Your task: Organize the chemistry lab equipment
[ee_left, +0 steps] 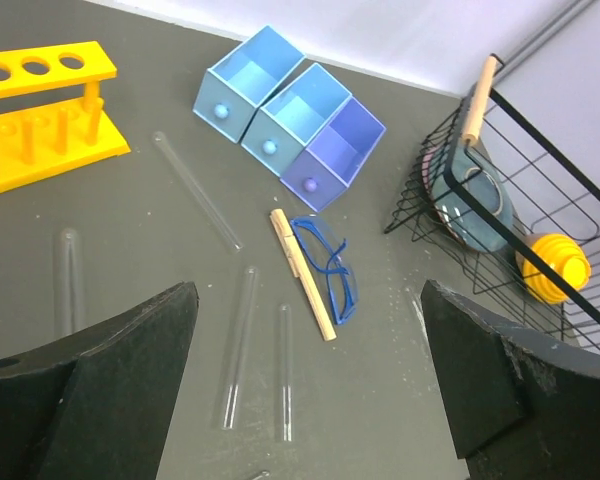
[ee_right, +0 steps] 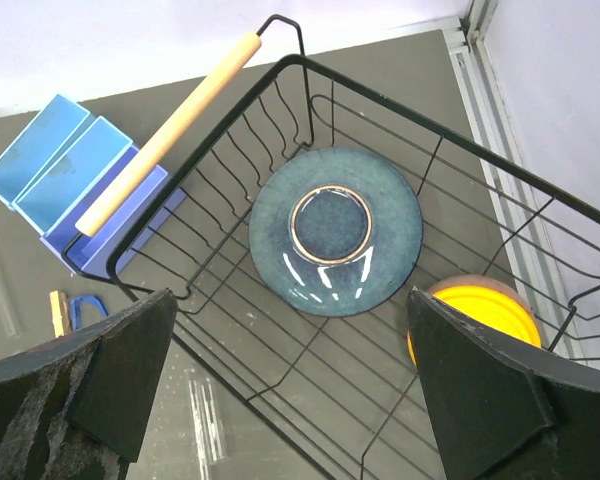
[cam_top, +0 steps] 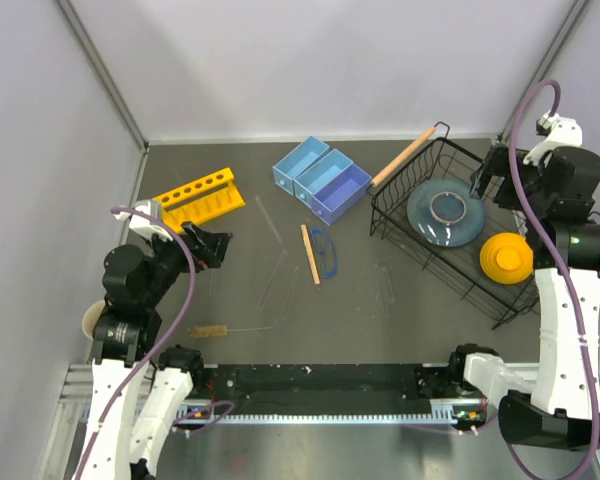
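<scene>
Several clear glass tubes (ee_left: 238,345) lie scattered on the dark table. One long tube (ee_left: 195,190) lies beside a yellow rack (ee_left: 40,115). The blue-framed safety glasses (ee_left: 332,272) rest against the flat wooden stick (ee_left: 302,273) at mid-table. A wire-handled bristle brush (cam_top: 215,329) lies near the front left. My left gripper (ee_left: 309,330) hovers open above the tubes, holding nothing. My right gripper (ee_right: 290,310) hangs open over the black wire basket (ee_right: 280,70), also with nothing in it. More tubes (ee_right: 205,420) lie outside the basket's near wall.
Three blue open boxes (cam_top: 320,178) stand at the back centre, next to the yellow rack (cam_top: 198,197). The basket (cam_top: 400,215) at the right has a wooden handle (cam_top: 405,158) and holds a grey-blue plate (ee_right: 335,230) and a yellow bowl (ee_right: 480,320).
</scene>
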Robot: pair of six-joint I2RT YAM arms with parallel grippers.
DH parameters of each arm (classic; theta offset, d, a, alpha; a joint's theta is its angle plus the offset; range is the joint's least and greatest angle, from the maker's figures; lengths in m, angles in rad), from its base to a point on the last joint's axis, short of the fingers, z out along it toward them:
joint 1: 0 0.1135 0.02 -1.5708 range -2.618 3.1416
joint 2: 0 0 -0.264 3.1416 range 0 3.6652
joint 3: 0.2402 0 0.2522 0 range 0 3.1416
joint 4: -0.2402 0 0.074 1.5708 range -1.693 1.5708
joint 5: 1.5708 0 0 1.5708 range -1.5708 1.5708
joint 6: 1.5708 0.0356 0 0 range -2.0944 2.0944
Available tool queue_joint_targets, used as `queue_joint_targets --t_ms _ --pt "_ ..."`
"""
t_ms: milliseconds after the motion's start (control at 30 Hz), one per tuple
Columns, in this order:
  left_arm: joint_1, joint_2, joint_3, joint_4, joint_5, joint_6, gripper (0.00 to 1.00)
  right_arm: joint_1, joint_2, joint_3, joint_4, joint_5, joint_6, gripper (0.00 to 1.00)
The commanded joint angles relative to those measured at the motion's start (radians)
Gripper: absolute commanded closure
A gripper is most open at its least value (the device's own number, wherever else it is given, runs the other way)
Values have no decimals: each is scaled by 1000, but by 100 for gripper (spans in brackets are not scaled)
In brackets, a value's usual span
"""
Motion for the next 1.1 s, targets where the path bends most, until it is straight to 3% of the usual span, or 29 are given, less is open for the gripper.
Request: queue_joint_targets --t_ms 0,167,300,333,567,900,1067 --pt "-3 -15 13 63 74 -25 1 -8 -15 53 -9 -43 23 1" --pt "-5 46 20 60 170 -26 1 -8 -29 48 -15 -279 -90 1" --pt "-17 150 46 16 239 -6 1 -2 19 28 -108 -793 -288 1" --pt "-29 193 50 4 233 9 1 20 30 34 -127 -830 -294 1" --pt "-325 421 130 -72 -142 32 1 143 66 5 -168 -822 -429 1" --pt "-336 886 303 -64 -380 -49 2 143 132 -49 -164 -865 -475 1" --pt "-328 1145 542 -160 -417 -109 2 145 139 -76 -153 -850 -485 1"
